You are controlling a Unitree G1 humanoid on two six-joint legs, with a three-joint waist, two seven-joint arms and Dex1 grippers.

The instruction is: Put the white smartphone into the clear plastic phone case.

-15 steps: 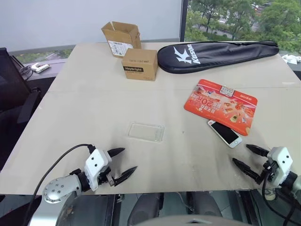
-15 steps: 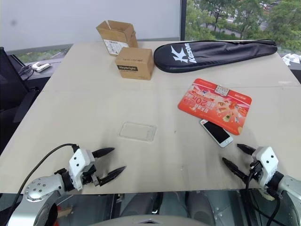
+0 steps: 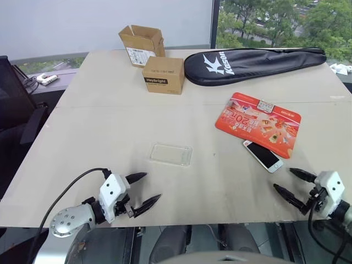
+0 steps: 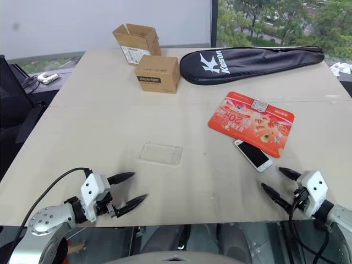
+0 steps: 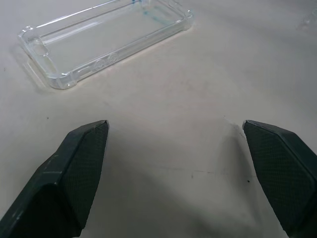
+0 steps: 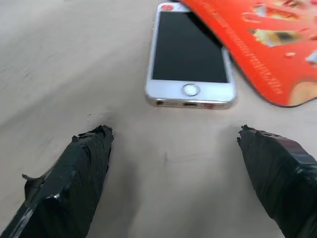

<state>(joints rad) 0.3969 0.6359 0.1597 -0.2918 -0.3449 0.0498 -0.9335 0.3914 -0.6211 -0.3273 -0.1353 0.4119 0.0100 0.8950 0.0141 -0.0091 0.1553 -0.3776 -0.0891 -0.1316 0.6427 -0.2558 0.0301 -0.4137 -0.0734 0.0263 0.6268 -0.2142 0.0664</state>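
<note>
Clear plastic phone case (image 3: 171, 154) flat mid-table (image 3: 110, 126), bare surface on all sides. White smartphone (image 3: 263, 155) well right of case, far end tucked under red-orange packet (image 3: 258, 123) edge. Left gripper (image 3: 144, 191) near front edge, near side of case, fingers spread wide, empty. Right gripper (image 3: 293, 186) near phone's near end, fingers likewise apart, nothing held.

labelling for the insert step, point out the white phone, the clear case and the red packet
white smartphone (image 6: 189, 53), right wrist view, middle of its dark screen
clear plastic phone case (image 5: 106, 40), left wrist view, its flat see-through back
red-orange packet (image 3: 258, 122), left eye view, centre of its printed face
</note>
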